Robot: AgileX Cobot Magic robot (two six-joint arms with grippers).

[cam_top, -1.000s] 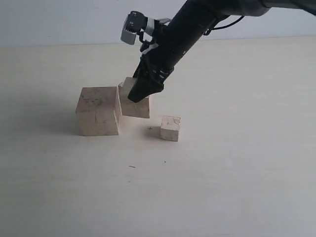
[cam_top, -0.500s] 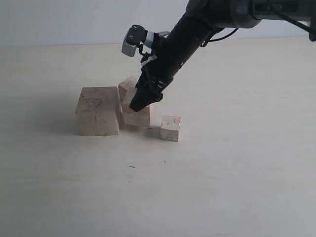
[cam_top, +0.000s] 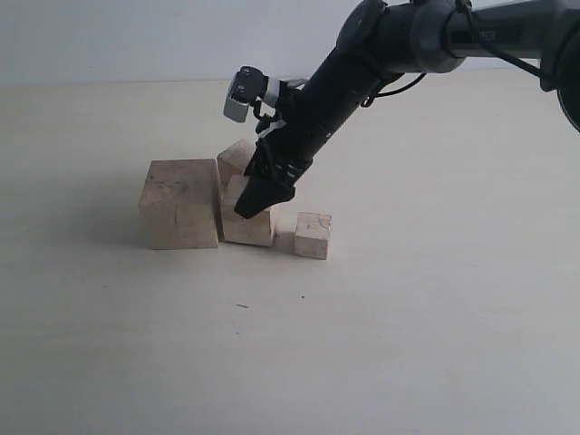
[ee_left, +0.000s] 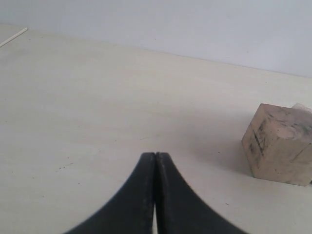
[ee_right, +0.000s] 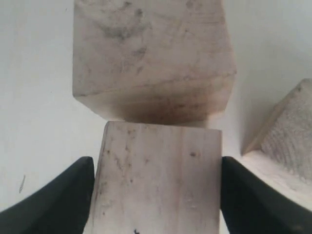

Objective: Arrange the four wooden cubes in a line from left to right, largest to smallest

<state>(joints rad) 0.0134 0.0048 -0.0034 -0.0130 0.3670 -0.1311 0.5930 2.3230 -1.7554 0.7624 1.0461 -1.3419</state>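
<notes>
Right gripper (cam_top: 252, 201) pinches the mid-sized cube (cam_top: 249, 231) at frame centre, down on the table (cam_top: 408, 317) just beside the biggest cube (cam_top: 179, 204) on its left. Smallest cube (cam_top: 313, 235) sits just right, a fourth cube (cam_top: 236, 161) behind. Left gripper (ee_left: 155, 156), fingers pressed together, hovers over the table.
</notes>
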